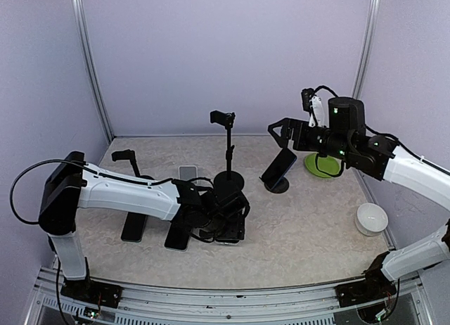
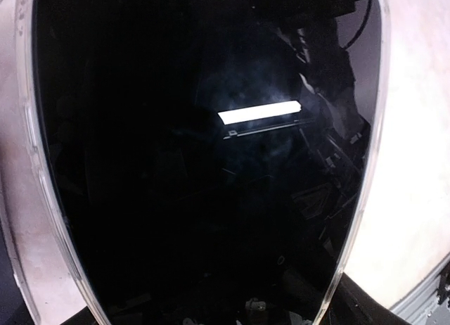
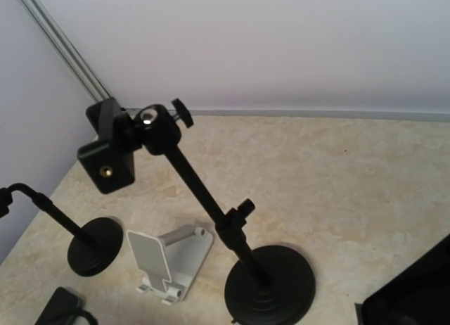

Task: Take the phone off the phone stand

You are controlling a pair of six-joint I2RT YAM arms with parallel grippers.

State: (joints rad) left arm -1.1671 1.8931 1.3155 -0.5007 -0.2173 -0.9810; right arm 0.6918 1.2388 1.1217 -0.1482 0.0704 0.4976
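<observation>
The right gripper (image 1: 279, 131) is hanging wide open with nothing between its fingers, just above the top edge of the phone (image 1: 280, 165). Across the tabletop (image 1: 309, 247) the left arm is lying low toward the middle of the near edge. Its left gripper (image 1: 223, 223) is holding a second phone (image 2: 204, 163) whose dark glass is filling the wrist view. The tall clamp stand (image 1: 228, 150) is rising from mid-table, just left of the work. The task's phone is leaning back, screen up, toward the far right corner, with a green plate (image 1: 322, 165) just behind it and a white bowl (image 1: 371, 218) near the right edge. Under it the small dark phone stand (image 1: 278, 186) is carrying its lower edge. A white folding stand (image 3: 169, 258) is sitting near the tall stand's base. The step in hand looks like the left gripper lowering its phone to the table. To do it well, the left gripper should be bringing the phone down flat and only then opening, while the right one waits.
</observation>
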